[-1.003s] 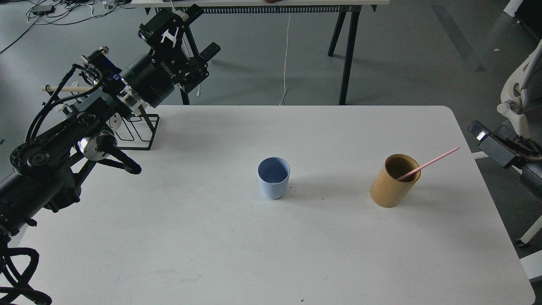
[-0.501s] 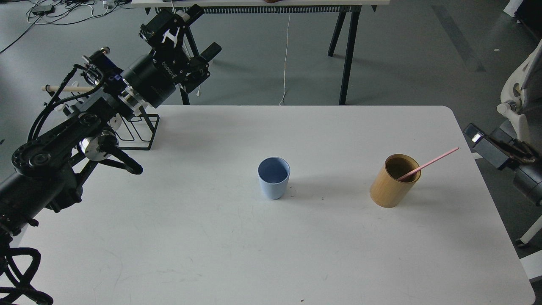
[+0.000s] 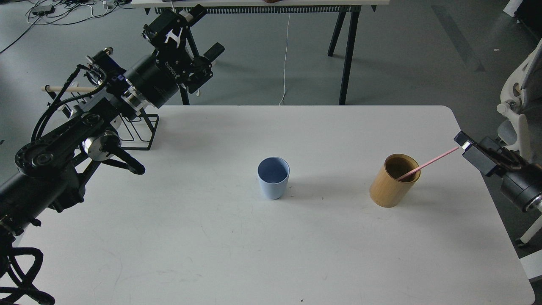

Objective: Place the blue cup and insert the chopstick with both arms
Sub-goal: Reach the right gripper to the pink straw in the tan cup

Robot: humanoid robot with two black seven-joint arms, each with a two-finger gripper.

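Observation:
The blue cup [image 3: 273,181] stands upright and empty at the middle of the white table [image 3: 211,237]. One pale-pink chopstick [image 3: 428,163] leans in the tan bamboo holder [image 3: 388,186] to the cup's right, its upper end pointing right. My left gripper [image 3: 192,34] is open and empty, raised beyond the table's far left corner, far from the cup. My right gripper [image 3: 465,146] comes in from the right edge, its tip right by the chopstick's upper end; I cannot tell whether it touches it or how its fingers stand.
A black wire rack [image 3: 142,129] stands at the table's far left, partly behind my left arm, with a long beige rod [image 3: 63,89] above it. A black-legged table [image 3: 347,51] stands behind. A white chair [image 3: 518,89] is at the right.
My right arm has come down a little, near the chopstick's upper end. My left gripper has hardly moved. The cup, holder and chopstick have not moved.

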